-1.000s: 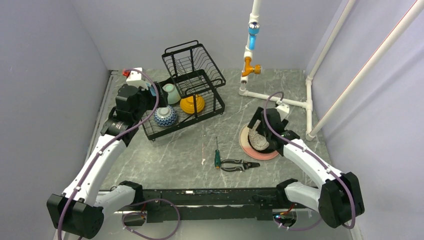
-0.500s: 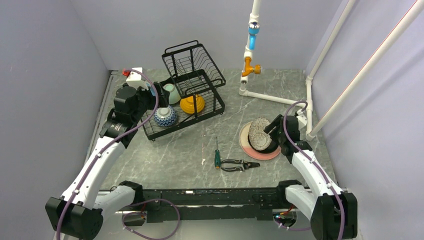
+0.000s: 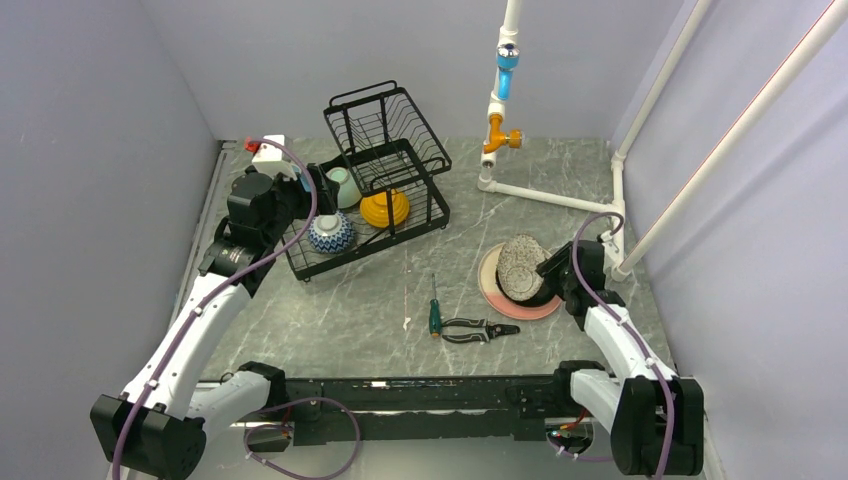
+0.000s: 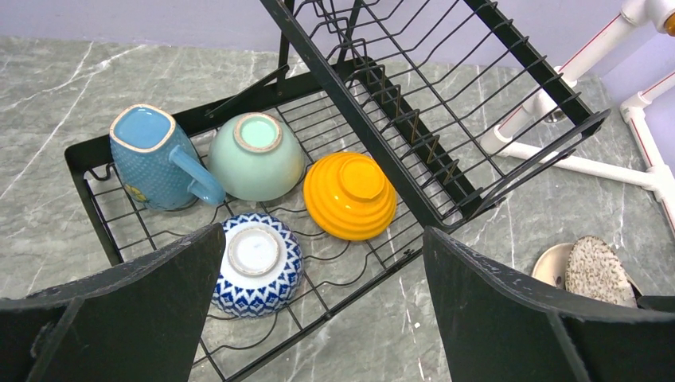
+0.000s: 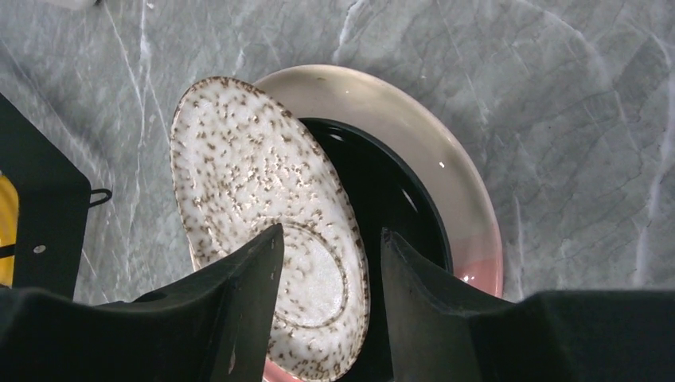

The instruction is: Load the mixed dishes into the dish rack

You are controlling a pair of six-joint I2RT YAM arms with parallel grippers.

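The speckled grey plate (image 3: 520, 266) (image 5: 255, 199) stands tilted on edge, its underside towards my right wrist camera, over the black plate (image 5: 382, 191), which lies on the pink-cream plate (image 3: 520, 308) (image 5: 470, 223). My right gripper (image 3: 547, 270) (image 5: 332, 231) straddles the speckled plate's rim, jaws half closed, with a dark gap beside the right finger. The dish rack (image 3: 370, 250) (image 4: 358, 127) holds a blue mug (image 4: 155, 159), the mint-green bowl (image 3: 342, 187) (image 4: 256, 155), the orange bowl (image 3: 385, 208) (image 4: 350, 195) and the zigzag bowl (image 3: 330, 232) (image 4: 256, 263), all upside down. Above its left end my left gripper (image 3: 308, 188) (image 4: 324, 229) hangs open and empty.
A green-handled screwdriver (image 3: 435, 315) and black pliers (image 3: 478, 328) lie on the marble table in front of the plates. White pipework (image 3: 545, 195) with an orange tap (image 3: 500, 133) runs behind and to the right of the plates. The walls stand close on both sides.
My right arm has swung round to the plates' right side and its jaws have narrowed around the speckled plate's rim. The plate stands tilted much as before. The left arm has barely moved.
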